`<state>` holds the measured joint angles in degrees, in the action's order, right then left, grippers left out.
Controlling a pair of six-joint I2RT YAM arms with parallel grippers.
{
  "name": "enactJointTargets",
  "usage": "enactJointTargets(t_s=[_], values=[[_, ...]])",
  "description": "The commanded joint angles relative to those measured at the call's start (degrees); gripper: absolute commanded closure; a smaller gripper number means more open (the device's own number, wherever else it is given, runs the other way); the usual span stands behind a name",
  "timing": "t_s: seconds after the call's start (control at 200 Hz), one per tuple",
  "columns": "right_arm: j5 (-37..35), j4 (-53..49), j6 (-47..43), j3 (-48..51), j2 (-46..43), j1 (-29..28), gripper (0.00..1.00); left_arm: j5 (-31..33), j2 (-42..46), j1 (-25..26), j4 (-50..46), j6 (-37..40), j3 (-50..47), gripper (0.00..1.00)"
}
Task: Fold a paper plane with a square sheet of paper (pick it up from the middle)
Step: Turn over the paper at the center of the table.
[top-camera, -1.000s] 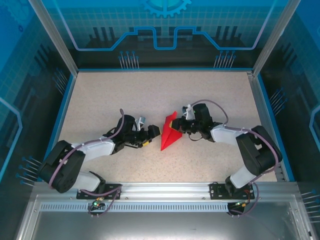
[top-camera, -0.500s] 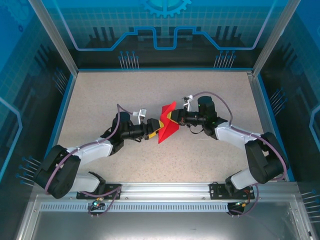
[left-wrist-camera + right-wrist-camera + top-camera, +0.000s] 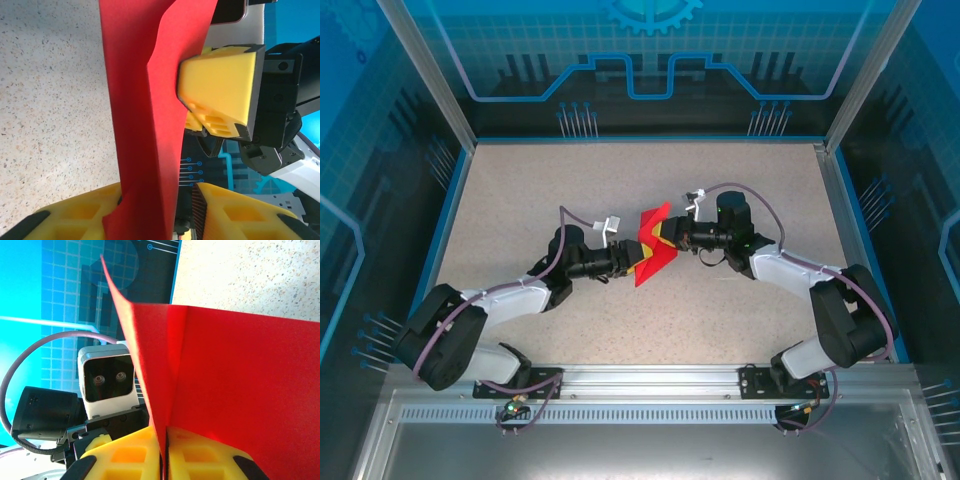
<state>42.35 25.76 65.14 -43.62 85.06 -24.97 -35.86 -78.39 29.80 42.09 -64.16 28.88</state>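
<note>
Paper: our thin bright red creased sheet of paper [image 3: 648, 250] hangs above the bench [image 3: 570, 190], centre.
Right gripper [image 3: 669, 240]: jaws pinching the fold.
Left gripper [image 3: 627, 262]: jaws spread around it.
Tip: we close left squarely before creasing.

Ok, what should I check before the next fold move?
1. Right hand pinching the red paper: ok, pads shut on the crease.
2. Left hand gripping the paper: not ok, a gap shows beside one pad.
3. Hands apart from each other: ok, in the left wrist view.
4. Paper lifted off the table: ok.
5. Fold pressed flat: not ok, the flaps stand open.
</note>
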Motion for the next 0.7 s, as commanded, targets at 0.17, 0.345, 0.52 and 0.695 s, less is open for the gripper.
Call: enactJointTargets(t_s=[0.17,0.345,0.52,0.695], values=[[2.29,-2.85,-2.16,-0.25,-1.23,1.06,0.88,0.91,2.41,0.12,-1.56,3.81,1.48,0.8],[-1.92,-14.03,-8.19,-0.66,-4.43,2.94,0.66,2.08,3.27,0.08,-10.23,8.8,2.98,0.89],[-17.08,-35.24,-17.92,-1.72,-11.8,4.6,0.43,14.44,7.13,0.71,-39.01,24.12,9.44,0.9],[-28.27,-44.98,-20.93,-1.19,-15.73,4.72,0.36,41.57,6.97,5.54,-64.61,35.71,19.72,0.87]])
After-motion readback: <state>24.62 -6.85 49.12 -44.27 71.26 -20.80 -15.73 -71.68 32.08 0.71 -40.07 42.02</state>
